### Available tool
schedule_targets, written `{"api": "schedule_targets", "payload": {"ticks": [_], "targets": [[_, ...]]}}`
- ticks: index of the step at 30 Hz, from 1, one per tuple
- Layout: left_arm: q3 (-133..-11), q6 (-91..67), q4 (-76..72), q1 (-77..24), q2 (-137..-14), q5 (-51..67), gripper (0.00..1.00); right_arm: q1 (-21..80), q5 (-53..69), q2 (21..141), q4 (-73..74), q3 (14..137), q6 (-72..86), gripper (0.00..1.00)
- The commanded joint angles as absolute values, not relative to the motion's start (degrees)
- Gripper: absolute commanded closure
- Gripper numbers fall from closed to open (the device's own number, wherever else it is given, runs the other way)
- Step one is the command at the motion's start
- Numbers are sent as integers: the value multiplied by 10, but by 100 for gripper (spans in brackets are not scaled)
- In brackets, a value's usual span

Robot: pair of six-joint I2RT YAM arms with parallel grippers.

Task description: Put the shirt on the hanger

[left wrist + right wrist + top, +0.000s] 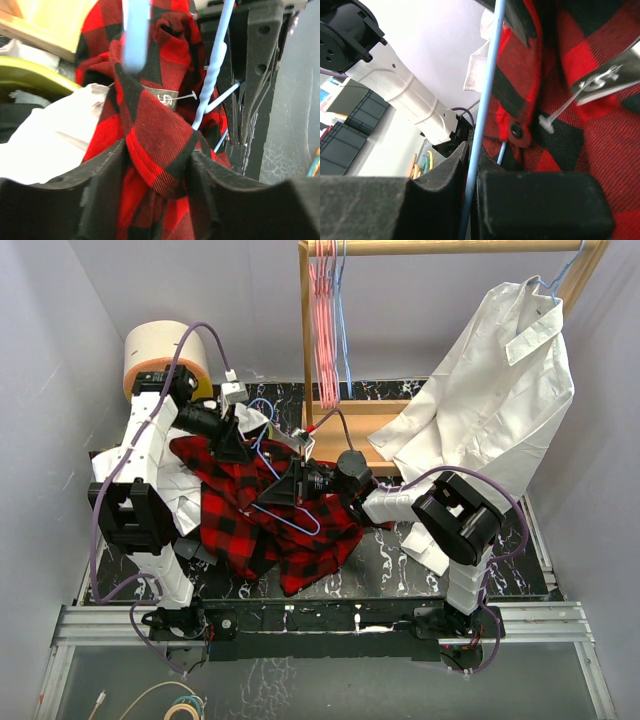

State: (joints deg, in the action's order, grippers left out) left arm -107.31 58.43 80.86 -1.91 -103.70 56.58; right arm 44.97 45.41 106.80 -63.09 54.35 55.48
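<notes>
The red-and-black check shirt point(255, 515) lies bunched on the dark table between the arms. The light-blue wire hanger point(285, 502) rests across it, hook toward the left arm. My left gripper point(236, 440) is closing on a fold of the shirt point(155, 150) near its collar, where a white label point(162, 97) shows; the hanger wire point(212, 70) runs just beyond. My right gripper point(292, 483) is shut on the hanger wire point(482, 120), which runs up between its pads, with shirt fabric point(580, 100) close on the right.
A wooden rack point(330, 360) at the back holds pink-red hangers point(325, 310) and a large white collared shirt point(490, 390). A tape roll point(165, 350) sits back left. White garments point(180, 490) lie under the left arm.
</notes>
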Motion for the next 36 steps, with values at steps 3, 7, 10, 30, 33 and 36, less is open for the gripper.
{"api": "schedule_targets", "payload": {"ticks": [3,7,10,30,33,36], "targets": [[-1007,642,817,-35,-981,603,80,454,446,1041,-645,578,534,92],[-1012,636,811,-37,-980,593,100,455,448,1039,-634,586,529,92],[-1025,638,819,-37,-981,597,100,455,447,1037,-627,589,525,92],[-970,565,727,-40,-716,544,100,438,301,671,-359,414,374,2],[-979,555,730,-40,-703,541,100,436,253,579,-342,356,371,2],[-1004,534,726,-41,-693,541,100,437,181,492,-318,291,380,2]]}}
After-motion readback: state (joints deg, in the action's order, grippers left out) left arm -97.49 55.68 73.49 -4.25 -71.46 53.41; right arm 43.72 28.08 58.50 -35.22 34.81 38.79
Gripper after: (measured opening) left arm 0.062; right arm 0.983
